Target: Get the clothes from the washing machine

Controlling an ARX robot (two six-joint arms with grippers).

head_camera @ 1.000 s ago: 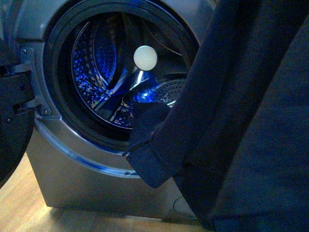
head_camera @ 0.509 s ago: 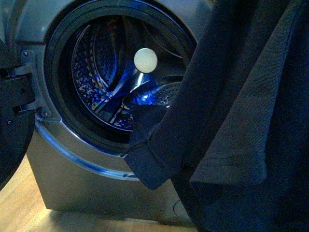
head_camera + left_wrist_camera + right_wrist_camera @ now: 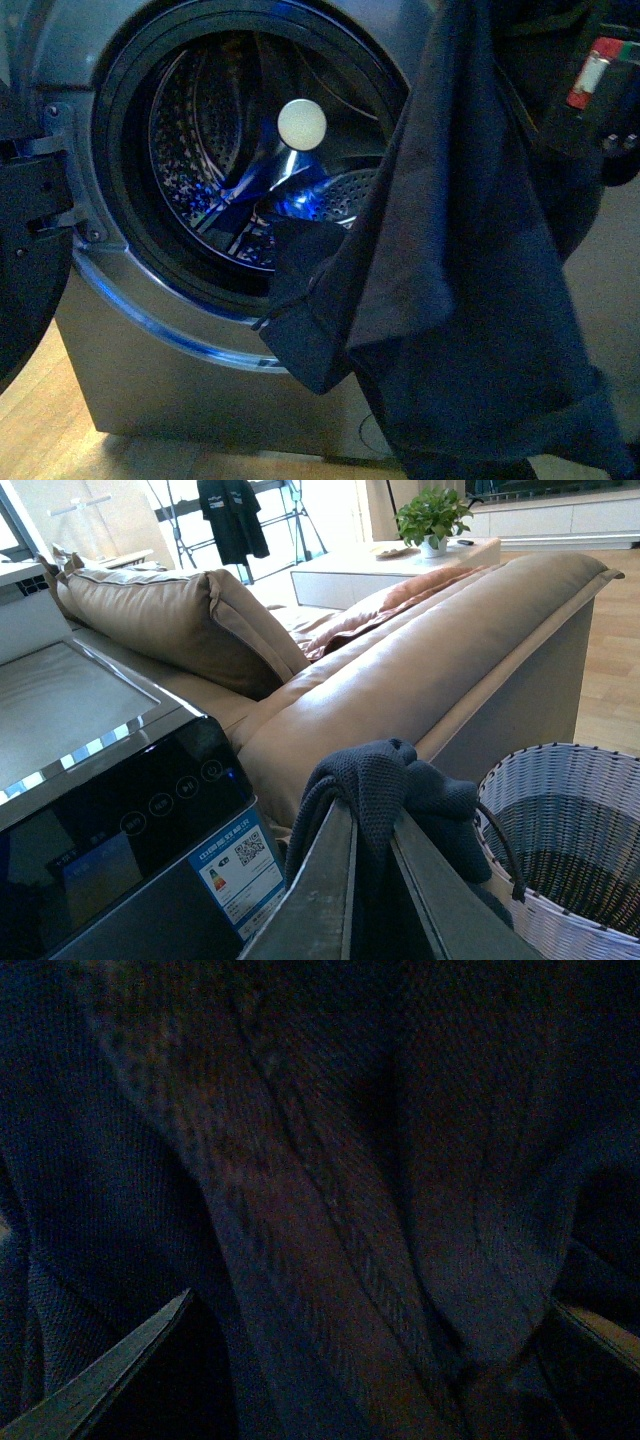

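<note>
The washing machine (image 3: pixel 130 330) stands with its porthole open and the steel drum (image 3: pixel 210 150) lit blue. The dark navy clothes (image 3: pixel 470 270) hang in front of its right side, one hemmed corner drooping over the porthole's lower rim. In the left wrist view my left gripper (image 3: pixel 370 825) is shut on a bunched fold of the clothes (image 3: pixel 385 775), held high beside the machine's black control panel (image 3: pixel 120 820). Navy clothes (image 3: pixel 330 1180) fill the right wrist view. My right gripper (image 3: pixel 370 1305) is open, its fingers (image 3: pixel 110 1370) spread wide with the fabric right in front of them.
A woven grey-white basket (image 3: pixel 565 880) stands below, beside a tan sofa (image 3: pixel 400 670). The machine's door (image 3: pixel 25 250) hangs open at the left. A round white disc (image 3: pixel 301 123) shows in the porthole. A black arm part (image 3: pixel 590 90) sits at the upper right. Wooden floor (image 3: pixel 40 420) lies in front.
The hanging clothes have drawn up and toward the left, uncovering a black arm part and pale floor at the right. The hemmed corner at the porthole rim has stayed put.
</note>
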